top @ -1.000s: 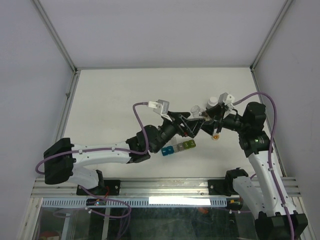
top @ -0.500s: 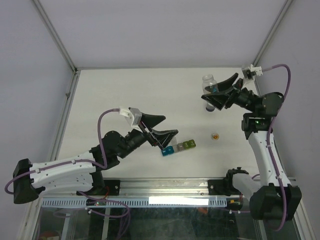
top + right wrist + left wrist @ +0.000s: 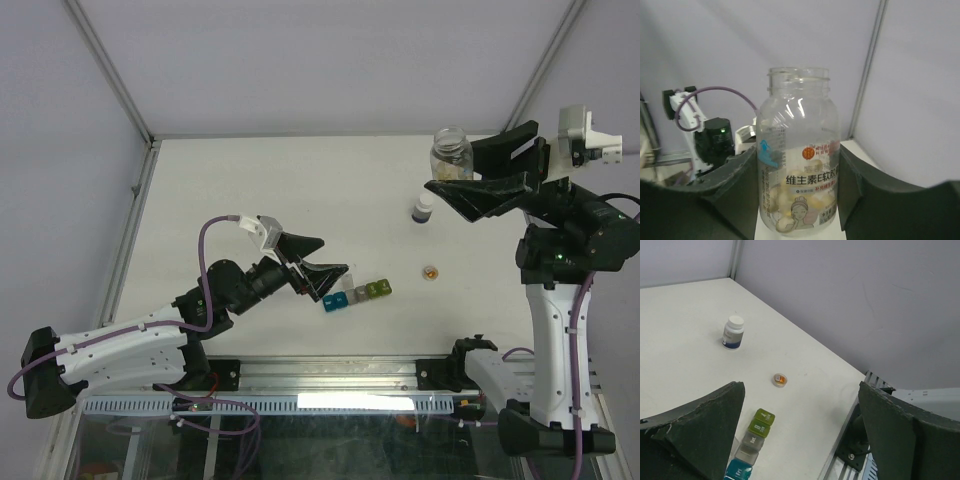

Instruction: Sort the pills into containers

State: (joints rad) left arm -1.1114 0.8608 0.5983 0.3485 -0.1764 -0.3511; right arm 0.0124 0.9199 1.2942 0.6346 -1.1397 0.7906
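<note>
Lying flat on the white table [image 3: 250, 200] near its front edge, about midway between the two arm bases, is the containers [image 3: 358, 293] strip: six joined translucent cubes in a row, blue, teal, two grey, olive, yellow-green. The lids carry small marks, too small to read. The blue end is nearest the left gripper [image 3: 335, 254]. In the left wrist view one dark finger [image 3: 705, 425] covers part of that end of the containers [image 3: 752, 445].

A small round dish [image 3: 430, 271] with something orange in it sits apart to the right of the strip. A white-capped bottle [image 3: 424, 209] stands upright further back.

The left arm reaches low and forward, its jaws spread wide and holding nothing.

The right arm is raised high. The right gripper [image 3: 452, 168] pinches a clear uncapped bottle [image 3: 452, 150], upright and off the table, with pale pills at the bottom and a printed label.
</note>
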